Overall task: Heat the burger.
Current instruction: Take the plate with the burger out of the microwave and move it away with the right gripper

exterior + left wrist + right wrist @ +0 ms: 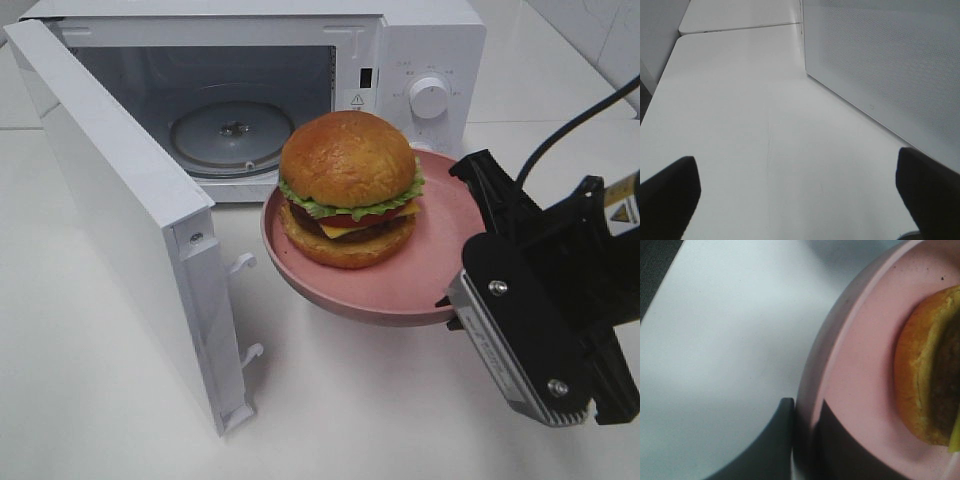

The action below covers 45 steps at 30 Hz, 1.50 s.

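Note:
The burger (348, 185), with a golden-brown bun, lettuce, cheese and patty, sits on a round pink plate (420, 270). My right gripper (462, 262) is shut on the plate's right rim and holds it above the table, in front of the open microwave (430, 60). The right wrist view shows the plate (860, 360), the burger's edge (920, 375) and the gripper (805, 440) pinching the rim. My left gripper (800, 200) is open and empty over the bare table, beside the microwave door. It is out of the exterior high view.
The microwave door (110, 200) swings out to the left toward the table's front; its outer face (890, 65) shows in the left wrist view. A glass turntable (232, 135) lies in the cavity. The control knob (429, 97) is on the right panel.

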Each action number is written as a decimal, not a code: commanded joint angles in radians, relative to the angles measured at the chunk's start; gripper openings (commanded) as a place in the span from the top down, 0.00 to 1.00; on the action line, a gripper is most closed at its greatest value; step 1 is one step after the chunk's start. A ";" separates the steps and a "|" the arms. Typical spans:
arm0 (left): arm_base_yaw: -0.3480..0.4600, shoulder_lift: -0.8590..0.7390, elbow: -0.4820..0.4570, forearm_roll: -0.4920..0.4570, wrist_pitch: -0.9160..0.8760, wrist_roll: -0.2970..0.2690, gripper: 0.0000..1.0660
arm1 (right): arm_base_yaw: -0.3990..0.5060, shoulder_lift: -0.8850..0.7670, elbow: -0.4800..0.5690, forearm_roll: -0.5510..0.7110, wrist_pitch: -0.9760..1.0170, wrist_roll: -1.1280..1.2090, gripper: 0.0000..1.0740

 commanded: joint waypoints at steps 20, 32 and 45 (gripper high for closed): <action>0.004 -0.018 0.003 0.001 -0.003 -0.001 0.06 | -0.006 -0.415 0.157 -0.221 0.152 0.331 1.00; 0.004 -0.018 0.003 0.001 -0.003 -0.001 0.06 | -0.006 -0.546 0.159 -0.295 0.279 0.460 1.00; 0.004 -0.018 0.003 0.001 -0.003 -0.001 0.06 | -0.006 -0.584 0.159 -0.487 0.397 0.736 1.00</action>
